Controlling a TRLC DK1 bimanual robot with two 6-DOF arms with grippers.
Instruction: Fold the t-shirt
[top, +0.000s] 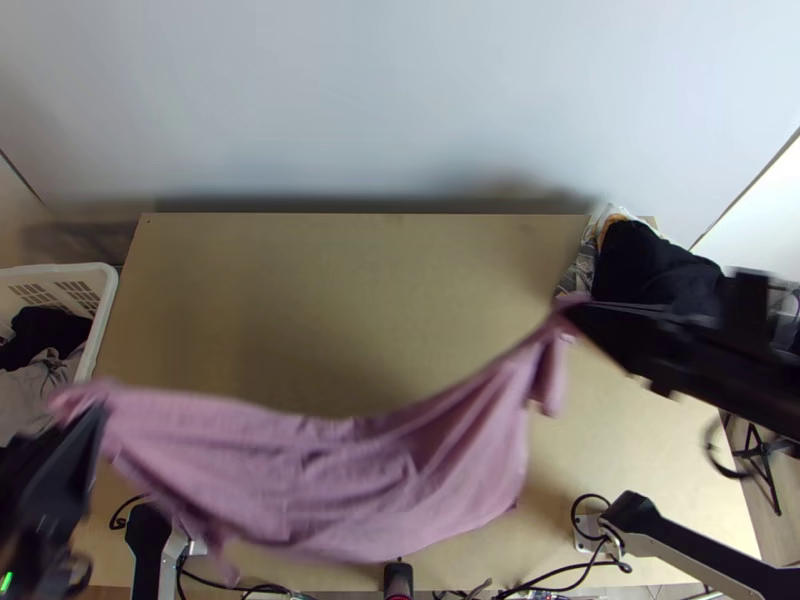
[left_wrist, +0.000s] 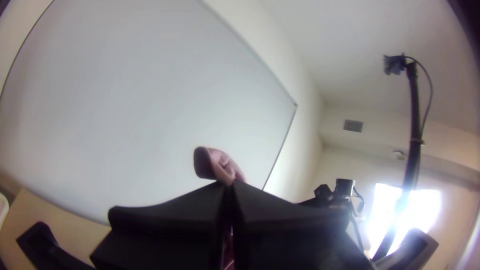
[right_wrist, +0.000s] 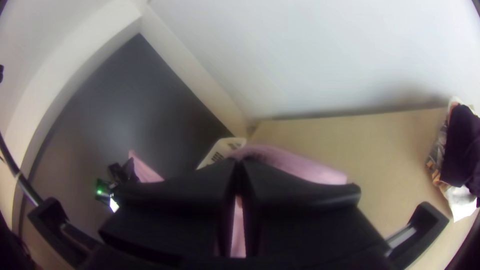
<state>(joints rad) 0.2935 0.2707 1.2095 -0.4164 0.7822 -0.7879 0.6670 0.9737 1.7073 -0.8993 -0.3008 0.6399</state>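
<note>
A pink t-shirt hangs stretched between both grippers above the table's near part, sagging in the middle with creases. At the top view's left, my left gripper is shut on one end of it. My right gripper, at the right, is shut on the other end, with a short flap dangling beside it. In the left wrist view a bit of the shirt sticks out past my left gripper. The right wrist view has pink cloth bulging beyond my right gripper.
A white basket holding dark and grey clothes stands at the left edge. Dark and patterned clothes lie in a pile at the table's back right corner. Bare wood of the table shows behind the shirt. Cables run along the near edge.
</note>
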